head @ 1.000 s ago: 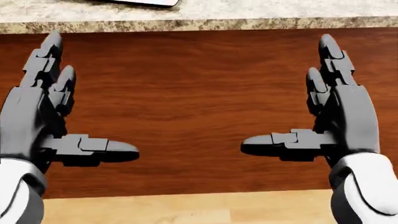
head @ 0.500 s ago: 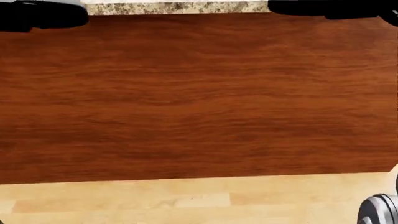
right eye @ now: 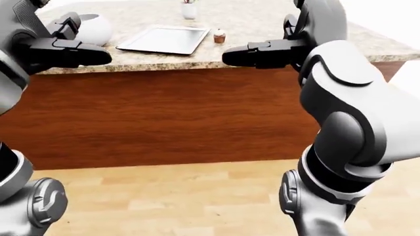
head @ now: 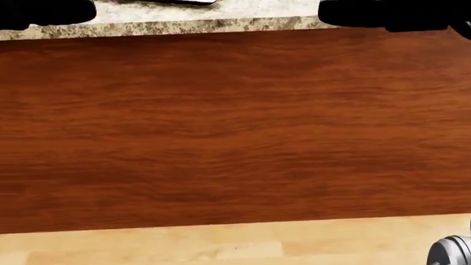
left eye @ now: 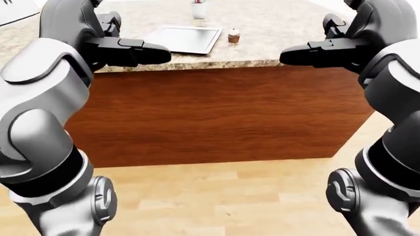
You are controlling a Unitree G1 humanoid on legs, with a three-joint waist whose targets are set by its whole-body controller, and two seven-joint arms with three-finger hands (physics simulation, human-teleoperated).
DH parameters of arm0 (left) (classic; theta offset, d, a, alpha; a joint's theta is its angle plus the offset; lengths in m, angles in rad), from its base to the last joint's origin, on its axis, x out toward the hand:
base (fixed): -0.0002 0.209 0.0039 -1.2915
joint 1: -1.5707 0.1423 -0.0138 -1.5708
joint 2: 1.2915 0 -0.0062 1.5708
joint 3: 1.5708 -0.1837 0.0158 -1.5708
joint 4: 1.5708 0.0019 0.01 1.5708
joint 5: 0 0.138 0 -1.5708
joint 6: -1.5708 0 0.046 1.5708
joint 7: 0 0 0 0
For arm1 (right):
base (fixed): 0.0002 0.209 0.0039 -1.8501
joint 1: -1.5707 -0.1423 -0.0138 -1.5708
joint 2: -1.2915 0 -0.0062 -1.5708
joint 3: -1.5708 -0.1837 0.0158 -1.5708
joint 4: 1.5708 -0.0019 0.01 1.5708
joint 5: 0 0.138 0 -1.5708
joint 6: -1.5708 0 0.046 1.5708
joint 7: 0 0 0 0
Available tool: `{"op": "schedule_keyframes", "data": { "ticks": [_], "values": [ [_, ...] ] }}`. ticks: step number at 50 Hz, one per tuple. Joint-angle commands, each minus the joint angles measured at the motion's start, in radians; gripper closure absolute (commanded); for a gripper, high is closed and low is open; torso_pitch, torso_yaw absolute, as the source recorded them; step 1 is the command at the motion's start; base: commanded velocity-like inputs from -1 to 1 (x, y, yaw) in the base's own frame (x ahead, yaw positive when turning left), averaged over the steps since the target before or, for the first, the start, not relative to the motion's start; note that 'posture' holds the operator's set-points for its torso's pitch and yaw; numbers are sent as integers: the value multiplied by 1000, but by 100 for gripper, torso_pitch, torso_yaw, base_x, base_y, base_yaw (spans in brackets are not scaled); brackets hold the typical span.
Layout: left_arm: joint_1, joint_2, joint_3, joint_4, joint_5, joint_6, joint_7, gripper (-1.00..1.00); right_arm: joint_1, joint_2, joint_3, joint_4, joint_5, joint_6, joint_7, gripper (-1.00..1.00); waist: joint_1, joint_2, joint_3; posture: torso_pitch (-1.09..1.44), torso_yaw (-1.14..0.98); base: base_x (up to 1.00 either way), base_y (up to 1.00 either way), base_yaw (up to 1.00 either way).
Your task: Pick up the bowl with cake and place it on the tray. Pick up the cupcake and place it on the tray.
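Note:
On the granite counter, the right-eye view shows a white bowl at the left, partly behind my left thumb; what it holds is hidden. A flat grey tray lies to its right. Just right of the tray stands a small cupcake. My left hand and right hand are raised before the counter's near edge. Both are open and empty, thumbs pointing inward, well short of the bowl, tray and cupcake.
A small cup stands beyond the tray. The counter's dark wood side panel fills the head view, with light wood floor below it. My own arms show at the lower corners of both eye views.
In the head view both hands have risen from the middle of the picture to black shapes at its top edge. The view has shifted slightly, so the counter edge sits lower than half a second ago.

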Motion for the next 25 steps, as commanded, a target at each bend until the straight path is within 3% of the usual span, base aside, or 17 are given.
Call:
{"op": "schedule_keyframes", "data": {
  "ticks": [1, 2, 5, 7, 10, 11, 12, 13, 15, 16, 17, 22, 23, 25],
  "values": [
    [-18, 17, 15, -18, 3, -37, 17, -100, -31, -1, 4, -20, 4, -31, 2, -100, 8, -10, -20, 0, 0, 0, 48, 0],
    [-15, 17, 13, -20, 0, -38, 18, -100, -29, 0, 0, -20, 2, -29, -1, -100, 6, 3, -15, 0, 0, 0, 74, 0],
    [1, 12, 10, -24, -3, -46, 25, -100, -10, -1, -2, -21, 0, -40, 1, -100, 7, -9, 4, 0, 0, 0, 88, 0],
    [2, 11, 7, -22, -4, -49, 27, -100, -10, 2, -9, -24, 3, -37, 0, -100, 5, 5, 5, 0, 0, 0, 92, 0],
    [0, 13, 0, -16, -2, -54, 26, -100, -3, 8, -10, -27, 7, -38, -6, -100, -1, 55, 6, 0, 0, 0, 92, 0],
    [-5, 15, 0, -12, -1, -53, 25, -100, -2, 9, -6, -23, 6, -44, -7, -100, -4, 83, 0, 0, 0, 0, 91, 0],
    [-11, 19, 2, -9, -2, -52, 23, -100, -4, 8, -4, -23, 7, -43, -8, -100, -7, 135, -15, 0, 0, 0, 92, 0],
    [-16, 20, 4, -11, -4, -46, 24, -100, -4, 8, -4, -22, 8, -43, -9, -100, -6, 129, -14, 0, 0, 0, 91, 0],
    [-16, 21, 5, -16, -6, -40, 25, -100, 4, 14, -13, -19, 9, -51, -15, -100, 8, 92, 22, 0, 0, 0, 40, 0],
    [-16, 22, 5, -19, -6, -39, 26, -100, 6, 15, -17, -25, 13, -45, -18, -100, 16, 114, 15, 0, 0, 0, 0, 0],
    [-13, 20, 3, -16, -5, -45, 26, -100, 8, 17, -17, -29, 14, -43, -22, -100, 7, 116, 12, 0, 0, 0, 0, 0],
    [-11, 17, -4, -19, -1, -45, 25, -100, 21, 11, -5, -26, 20, -54, -29, -100, -1, 76, 23, 0, 0, 0, 0, 0],
    [-14, 18, -5, -19, 0, -43, 24, -100, 31, -15, 24, -16, -1, -58, -32, -100, 0, 71, 23, 0, 0, 0, 0, 0],
    [-16, 20, -8, -11, 6, -51, 19, -100, 43, -8, 19, -5, -14, -75, -27, -100, 3, 64, 22, 0, 0, 0, 0, 0]
  ]
}}
